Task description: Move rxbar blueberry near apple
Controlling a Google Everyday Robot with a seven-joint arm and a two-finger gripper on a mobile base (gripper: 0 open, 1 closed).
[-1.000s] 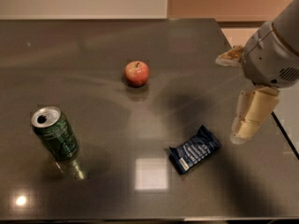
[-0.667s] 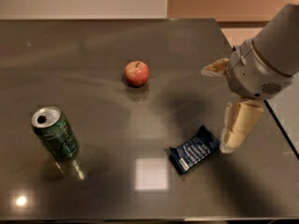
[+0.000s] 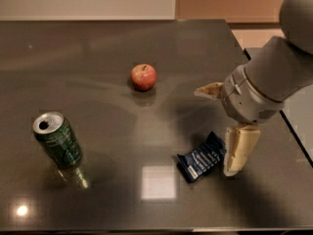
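Note:
The rxbar blueberry (image 3: 202,157), a flat dark navy-blue wrapper with white lettering, lies on the dark table (image 3: 98,106) at the front right. The apple (image 3: 143,76), small, red and round, sits near the table's middle, well to the upper left of the bar. My gripper (image 3: 215,131) hangs over the table's right side, just right of and above the bar. It is open, with one cream finger (image 3: 240,149) beside the bar's right end and the other finger (image 3: 209,89) pointing left, farther back. It holds nothing.
A green soda can (image 3: 57,140) with an opened top stands upright at the front left. The table's right edge (image 3: 288,126) runs just behind my arm. A bright light reflection (image 3: 158,182) lies on the tabletop in front of the bar.
My gripper and arm have moved left and toward the front, closing in on the bar's right end. The bar, apple and can have not moved.

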